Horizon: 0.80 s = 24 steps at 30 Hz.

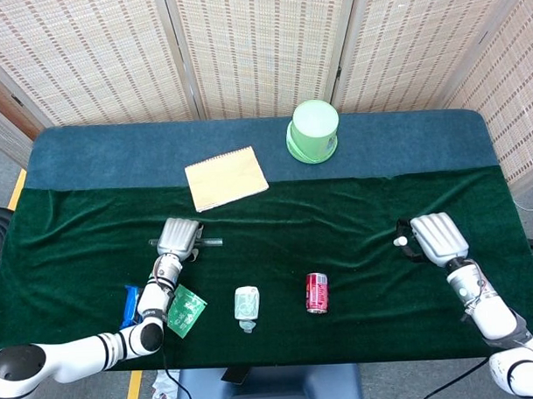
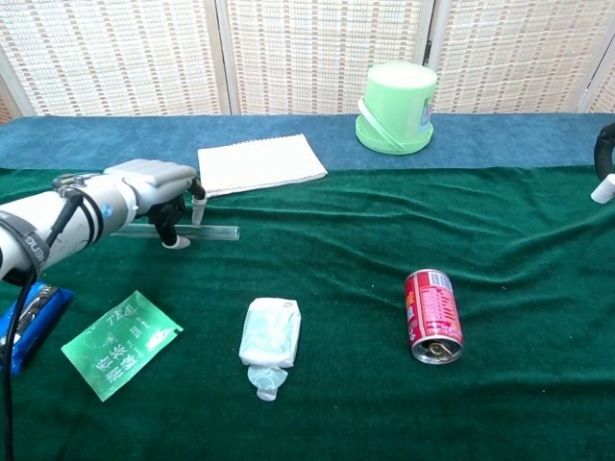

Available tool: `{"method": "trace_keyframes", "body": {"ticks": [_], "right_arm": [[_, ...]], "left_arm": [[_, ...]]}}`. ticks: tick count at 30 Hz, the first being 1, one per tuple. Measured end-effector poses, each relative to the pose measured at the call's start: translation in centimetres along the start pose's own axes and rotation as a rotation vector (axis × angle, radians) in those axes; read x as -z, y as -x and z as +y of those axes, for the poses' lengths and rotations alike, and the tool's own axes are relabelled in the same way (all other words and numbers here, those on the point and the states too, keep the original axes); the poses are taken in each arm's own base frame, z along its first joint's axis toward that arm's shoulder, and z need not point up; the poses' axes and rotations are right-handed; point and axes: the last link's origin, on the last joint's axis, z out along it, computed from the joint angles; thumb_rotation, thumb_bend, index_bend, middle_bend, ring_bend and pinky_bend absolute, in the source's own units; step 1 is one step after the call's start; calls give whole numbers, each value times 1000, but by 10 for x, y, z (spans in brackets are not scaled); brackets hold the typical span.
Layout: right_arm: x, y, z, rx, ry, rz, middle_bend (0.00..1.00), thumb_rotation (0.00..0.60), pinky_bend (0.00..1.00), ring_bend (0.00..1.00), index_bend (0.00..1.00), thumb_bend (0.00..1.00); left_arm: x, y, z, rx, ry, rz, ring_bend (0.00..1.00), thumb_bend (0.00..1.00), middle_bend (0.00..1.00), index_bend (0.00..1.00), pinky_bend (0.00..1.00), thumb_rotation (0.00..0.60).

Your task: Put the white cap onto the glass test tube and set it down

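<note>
While the left robot hand [image 2: 159, 192] rests palm-down over the glass test tube [image 2: 213, 231], its fingers curl down around the tube, and I cannot tell if they really grip it. One fingertip [image 2: 197, 211] stands just behind the tube. This tube is a thin clear cylinder that lies flat on the table, with both ends showing on each side of the hand. Far on the other side, the right robot hand [image 1: 436, 238] pinches the white cap [image 1: 398, 242], a small white piece, at its fingertips above the cloth.

On the table I count one red can [image 2: 431, 315] lying on its side, one green tea packet [image 2: 119, 343], one blue wrapped packet [image 2: 27, 318], one crumpled pale pouch [image 2: 269, 339], one spiral notebook [image 2: 260, 163] and one light green bucket [image 2: 395, 107] standing upside down.

A dark green velvet cloth [image 2: 346, 250] with wrinkles covers the near part of the table [image 1: 116, 152], and the far strip is blue. Behind stand woven folding screens [image 1: 261, 42].
</note>
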Motion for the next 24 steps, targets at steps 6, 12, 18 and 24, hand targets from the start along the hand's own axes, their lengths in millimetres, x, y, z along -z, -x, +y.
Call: {"method": "trace_keyframes", "body": {"ticks": [6, 12, 18, 24], "right_arm": [[-1, 1, 0, -2, -3, -2, 1000, 600, 1000, 1000, 771, 599], [-2, 2, -1, -2, -4, -5, 1000, 600, 1000, 1000, 771, 599], [-2, 3, -1, -5, -5, -7, 1000, 600, 1000, 1000, 771, 599], [-2, 3, -2, -4, -8, -6, 1000, 600, 1000, 1000, 774, 600]], "left_arm": [[3, 1, 1, -15, 10, 5, 754, 340, 828, 520, 783, 600], [2, 3, -2, -34, 0, 9, 755, 348, 829, 521, 783, 600], [2, 4, -8, -43, -11, 9, 756, 356, 829, 522, 783, 600], [1, 6, -11, -39, -22, 3, 756, 377, 830, 540, 783, 600]]}}
